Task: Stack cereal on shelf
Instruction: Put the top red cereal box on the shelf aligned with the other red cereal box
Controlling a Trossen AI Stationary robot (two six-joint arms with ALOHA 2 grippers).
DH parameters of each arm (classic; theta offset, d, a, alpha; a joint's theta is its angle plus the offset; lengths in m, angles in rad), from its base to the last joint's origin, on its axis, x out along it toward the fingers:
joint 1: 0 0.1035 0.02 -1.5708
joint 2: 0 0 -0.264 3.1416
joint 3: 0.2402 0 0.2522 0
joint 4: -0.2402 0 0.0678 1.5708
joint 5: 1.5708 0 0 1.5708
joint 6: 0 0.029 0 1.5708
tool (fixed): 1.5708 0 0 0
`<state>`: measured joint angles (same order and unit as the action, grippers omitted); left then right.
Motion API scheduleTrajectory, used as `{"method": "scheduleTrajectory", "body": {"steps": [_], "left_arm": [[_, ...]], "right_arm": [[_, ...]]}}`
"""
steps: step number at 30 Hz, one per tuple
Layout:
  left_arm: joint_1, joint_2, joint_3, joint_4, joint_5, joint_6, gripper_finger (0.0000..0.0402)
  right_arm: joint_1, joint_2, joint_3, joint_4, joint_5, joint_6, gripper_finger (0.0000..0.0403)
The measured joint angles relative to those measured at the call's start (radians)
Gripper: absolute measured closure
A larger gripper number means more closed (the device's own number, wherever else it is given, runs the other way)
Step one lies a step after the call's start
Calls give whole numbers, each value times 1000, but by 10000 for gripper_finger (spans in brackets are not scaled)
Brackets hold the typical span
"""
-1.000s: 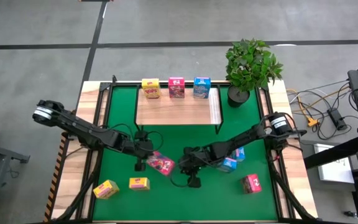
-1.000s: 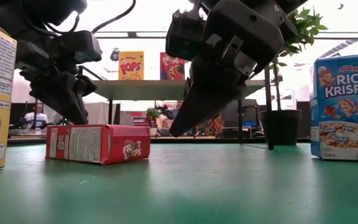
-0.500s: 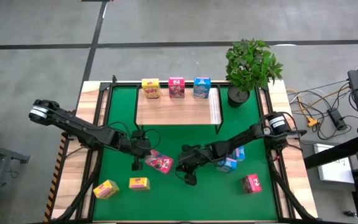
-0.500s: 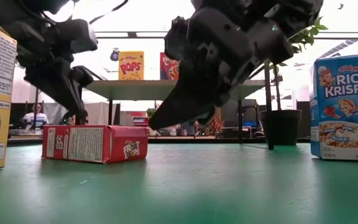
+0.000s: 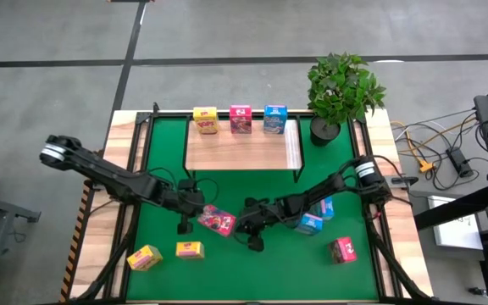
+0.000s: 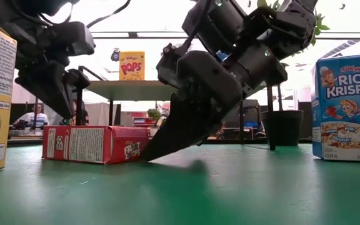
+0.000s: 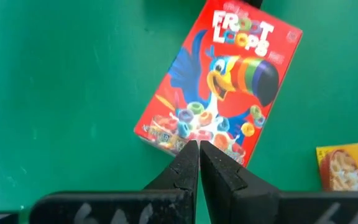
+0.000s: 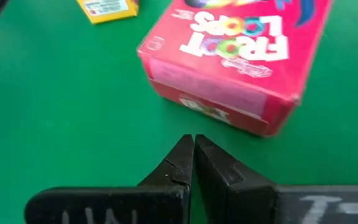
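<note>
A red Froot Loops cereal box point(image 5: 218, 221) lies flat on the green mat point(image 5: 159, 152), in front of the light-wood shelf point(image 5: 240, 152). A yellow point(image 5: 205, 119), a pink-red point(image 5: 240, 119) and a blue box point(image 5: 274, 118) stand along the shelf's far edge. My left gripper point(image 7: 199, 146) is shut and hangs over the red box's left end. My right gripper point(image 8: 193, 140) is shut, its tip point(image 6: 144, 157) low at the mat, just short of the box's right end point(image 8: 216, 106); a strip of mat shows between them. My left gripper's shut fingertips point(image 7: 188, 155) slant down from above over the red box's short bottom edge point(image 7: 166, 138). I cannot tell whether they touch it. The box lies flat on the mat.
Two yellow boxes point(image 5: 144, 257) point(image 5: 190, 249) lie near the front left, two blue ones point(image 5: 312, 222) point(image 5: 324, 207) under my right arm, and a red one point(image 5: 343, 249) at the front right. A potted plant point(image 5: 341, 85) stands at the far right.
My right gripper has sunk to the mat and gone toward the table's left, up to the red box's right end, tipping its fingers lower. It has stayed shut.
</note>
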<state>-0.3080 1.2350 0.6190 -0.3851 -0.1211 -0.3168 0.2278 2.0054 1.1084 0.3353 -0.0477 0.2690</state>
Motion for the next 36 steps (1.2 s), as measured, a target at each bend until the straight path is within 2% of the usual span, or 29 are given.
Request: {"method": "scheduleTrajectory", "body": {"steps": [14, 22, 29, 36], "left_arm": [[-1, 85, 1, 53, -5, 0, 402], [-1, 67, 0, 34, -30, 9, 402], [-1, 29, 36, -115, -28, -35, 402], [-15, 25, 89, -196, -27, -37, 402]], "right_arm": [[-6, 6, 14, 23, -3, -27, 394], [-6, 6, 14, 151, -4, -60, 394], [-12, 6, 14, 173, 26, -62, 394], [-13, 6, 14, 167, 27, -62, 394]]}}
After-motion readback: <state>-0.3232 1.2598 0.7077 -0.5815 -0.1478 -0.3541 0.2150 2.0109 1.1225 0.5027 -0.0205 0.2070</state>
